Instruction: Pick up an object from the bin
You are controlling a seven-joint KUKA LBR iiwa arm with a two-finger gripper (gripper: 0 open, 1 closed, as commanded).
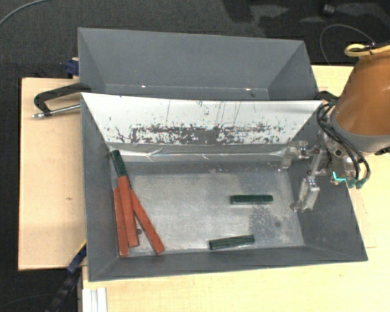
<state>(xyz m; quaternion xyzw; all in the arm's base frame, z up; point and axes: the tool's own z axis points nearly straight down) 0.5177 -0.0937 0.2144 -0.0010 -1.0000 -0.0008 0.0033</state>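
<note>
The grey metal bin (325, 239) has a mostly bare floor. The arm's orange cover (374, 96) stands over its right rim.

Along the left wall lie 3 red-orange flat sticks (125, 220), bundled and touching. 1 of them slants toward the front wall, and a dark green stick (118, 164) lies at their far end. 2 more dark green pieces lie well apart from that bundle: the middle bar (251, 200), lying crosswise right of centre, and the front bar (231, 243), close to the front wall.

The gripper (303, 201) hangs near the foot of the right wall, beside the middle bar but not over it. Nothing shows in its grasp, and I cannot tell whether it is released or clenched.

The step in hand looks like the approach. The middle bar seems the soundest target, since it lies alone with bare floor on both long sides. To do it well:

- Carry the gripper left until it is centred over the bar's middle.
- Turn the wrist so the jaws span the narrow width.
- Go down close to the floor before closing.

The front bar leaves little room by the wall.
</note>
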